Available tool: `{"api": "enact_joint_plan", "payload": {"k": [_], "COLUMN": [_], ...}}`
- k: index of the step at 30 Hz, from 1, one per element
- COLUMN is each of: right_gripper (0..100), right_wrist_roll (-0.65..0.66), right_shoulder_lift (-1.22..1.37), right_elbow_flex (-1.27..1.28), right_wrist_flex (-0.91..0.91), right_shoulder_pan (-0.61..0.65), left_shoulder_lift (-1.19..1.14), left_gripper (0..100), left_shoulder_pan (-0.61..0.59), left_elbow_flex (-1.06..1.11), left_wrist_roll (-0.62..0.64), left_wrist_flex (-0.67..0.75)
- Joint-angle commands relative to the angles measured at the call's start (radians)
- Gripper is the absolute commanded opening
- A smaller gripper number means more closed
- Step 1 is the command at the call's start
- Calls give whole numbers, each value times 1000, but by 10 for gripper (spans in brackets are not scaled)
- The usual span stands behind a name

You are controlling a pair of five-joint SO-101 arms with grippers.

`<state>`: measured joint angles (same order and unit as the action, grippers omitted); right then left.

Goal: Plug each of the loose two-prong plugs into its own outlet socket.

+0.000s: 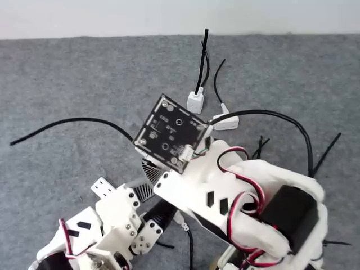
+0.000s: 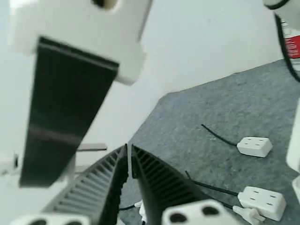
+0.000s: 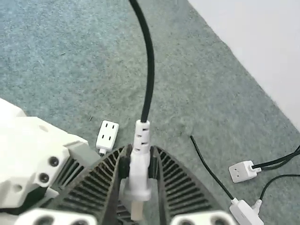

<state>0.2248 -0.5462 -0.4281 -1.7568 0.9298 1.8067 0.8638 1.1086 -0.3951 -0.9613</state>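
My right gripper [image 3: 136, 197] is shut on a white two-prong plug [image 3: 139, 164], whose black cable [image 3: 149, 61] runs away over the carpet. A white outlet socket [image 3: 107, 133] lies just beyond the fingertips. In the high view the right wrist's black camera board [image 1: 169, 134] hides this gripper. My left gripper [image 2: 129, 157] is shut on nothing and is held high under the right arm. Past it lie two white sockets [image 2: 254, 146] [image 2: 262, 201], with a loose plug [image 2: 248, 214] beside the nearer one. The high view has two white sockets [image 1: 195, 102] [image 1: 225, 122] with black cords beyond the board.
Grey carpet [image 1: 67, 79] covers the table up to a white wall. Black cables [image 1: 73, 121] trail left and right [image 1: 298, 135] across it. The right arm's white body [image 1: 253, 202] overhangs the left arm [image 1: 112, 219]. Two more corded sockets [image 3: 243, 172] [image 3: 243, 208] lie off to one side.
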Motion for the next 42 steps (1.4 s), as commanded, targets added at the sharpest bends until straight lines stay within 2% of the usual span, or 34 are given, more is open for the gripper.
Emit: {"api": "enact_joint_plan", "payload": {"k": [1,17,29,34,37,42], "right_gripper": [8,8,8,8,8,8], "right_wrist_roll": [-12,-15,-15,-15,-15,-15], "right_shoulder_lift": [-2,-24,-24,-24,-24,-24], "right_elbow_flex": [-57,-55,-55,-54,-54,-54], "right_wrist_flex": [-38,-41,-41,-42,-42,-42], "right_shoulder_pan": [13,12,8,7,7,7], "left_shoulder_lift": [17,17,17,18,18,18], "left_gripper": [13,13,13,13,13,13], "left_shoulder_pan": [-63,-157,-164,-244,-282,-295], "left_elbow_flex": [-4,2,5,5,4,2], "left_wrist_roll": [-12,-9,-9,-8,35,43], "left_wrist_flex": [61,51,25,25,28,28]}}
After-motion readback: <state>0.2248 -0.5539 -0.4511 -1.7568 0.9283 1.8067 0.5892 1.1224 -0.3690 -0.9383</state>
